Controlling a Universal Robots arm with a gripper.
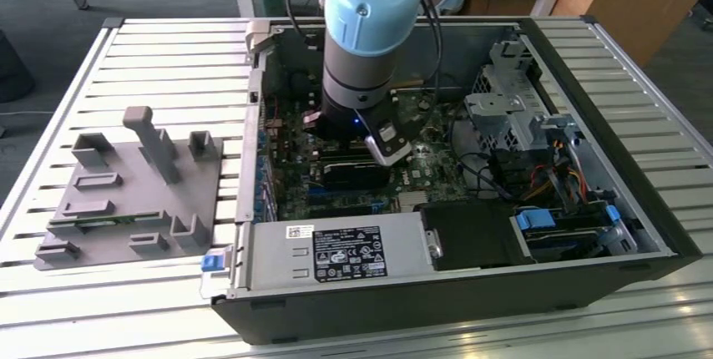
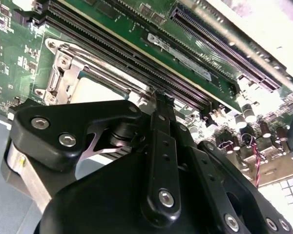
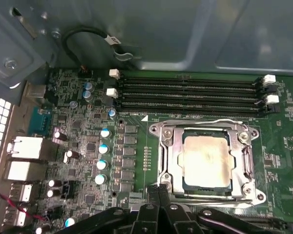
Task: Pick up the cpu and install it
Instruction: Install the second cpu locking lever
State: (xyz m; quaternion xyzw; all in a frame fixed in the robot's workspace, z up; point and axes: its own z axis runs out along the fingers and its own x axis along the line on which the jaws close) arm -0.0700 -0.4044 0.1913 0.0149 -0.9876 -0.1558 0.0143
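In the first wrist view the cpu (image 3: 207, 161), a flat square chip with a silvery top, lies in the motherboard socket, ringed by the metal socket frame (image 3: 166, 156). My gripper (image 3: 159, 189) is shut with nothing between its fingers, and its tips hover just off the frame's edge beside the cpu. In the second wrist view the black fingers (image 2: 162, 122) are pressed together, and the pale cpu (image 2: 95, 90) shows beyond them in the socket. In the exterior view the arm (image 1: 362, 58) reaches down into the open computer case over the motherboard (image 1: 334, 200).
Memory slots (image 3: 190, 92) run alongside the socket, with capacitors (image 3: 103, 156) and rear ports (image 3: 24, 151) nearby. Case walls (image 1: 657, 242), a drive cage (image 1: 507, 117), cables and the power supply (image 1: 334, 250) close in on the arm. A grey plastic tray (image 1: 123, 200) lies on the slatted table.
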